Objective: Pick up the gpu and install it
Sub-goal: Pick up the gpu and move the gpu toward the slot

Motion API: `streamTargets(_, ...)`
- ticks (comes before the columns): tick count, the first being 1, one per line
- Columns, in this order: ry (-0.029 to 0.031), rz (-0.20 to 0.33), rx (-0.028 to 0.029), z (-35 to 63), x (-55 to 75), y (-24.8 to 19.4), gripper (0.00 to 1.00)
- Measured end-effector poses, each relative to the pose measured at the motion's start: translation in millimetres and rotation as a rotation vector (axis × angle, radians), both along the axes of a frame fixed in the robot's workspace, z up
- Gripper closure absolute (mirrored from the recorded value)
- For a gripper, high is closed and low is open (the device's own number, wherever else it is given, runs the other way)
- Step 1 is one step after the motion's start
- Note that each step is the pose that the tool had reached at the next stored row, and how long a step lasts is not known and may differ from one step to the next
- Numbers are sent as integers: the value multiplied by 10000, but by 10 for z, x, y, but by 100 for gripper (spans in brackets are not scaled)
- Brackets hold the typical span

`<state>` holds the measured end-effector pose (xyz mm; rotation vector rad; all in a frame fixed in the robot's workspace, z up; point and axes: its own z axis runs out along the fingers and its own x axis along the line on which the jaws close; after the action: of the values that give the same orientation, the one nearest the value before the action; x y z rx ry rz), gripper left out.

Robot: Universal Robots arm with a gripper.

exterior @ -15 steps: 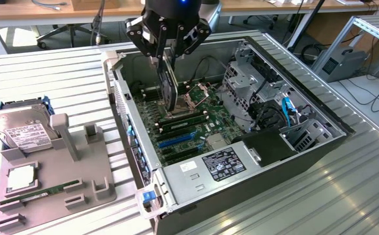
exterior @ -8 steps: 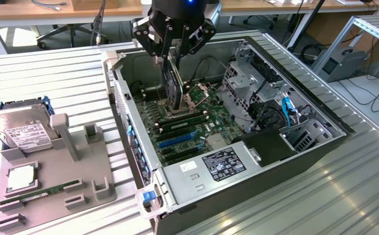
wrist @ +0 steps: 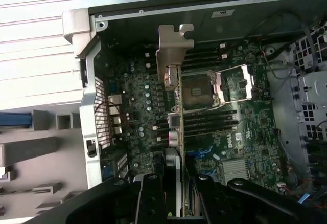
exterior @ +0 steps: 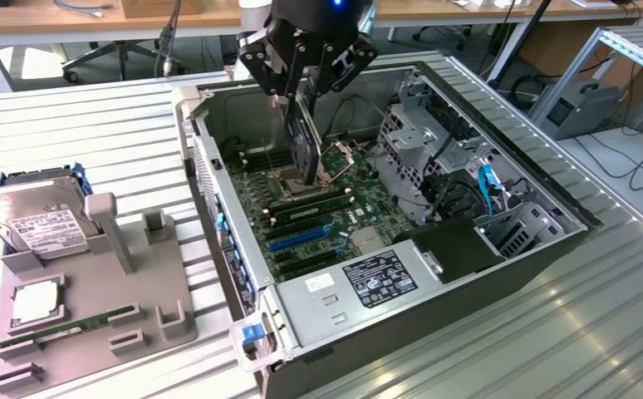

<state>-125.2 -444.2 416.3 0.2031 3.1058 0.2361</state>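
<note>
Exterior view, read from its left. A grey parts fixture [exterior: 89,332] sits just beside the open computer case [exterior: 224,208], outside its vented wall. It carries a silver hard drive [exterior: 33,220] with a white label, a processor chip [exterior: 36,303] and a green memory stick [exterior: 65,329]. Each has its own slot, presumably so every part waits at a known spot.

The case lies on its side with the lid off, so the motherboard [exterior: 327,212] faces up and can be reached from above.

Over the middle of the case hangs the gripper [exterior: 302,83], fingers clamped on the upper part of the gpu [exterior: 304,137]. The card hangs on edge, roughly upright, its lower end above the board near the processor socket and not seated in any slot. I judge it is carried thin-side-on to clear the parts inside the case.

The card reads thin, flat and dark. Wrist view: silver bracket [wrist: 173,47] at the end farthest from the fingers.

Inside the case's right side are the drive cage [exterior: 410,137] and blue cables [exterior: 486,187].
</note>
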Motion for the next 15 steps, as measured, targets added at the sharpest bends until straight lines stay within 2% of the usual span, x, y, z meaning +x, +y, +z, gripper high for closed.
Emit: streamTargets(15,0,0,-6,-31,159,0,73)
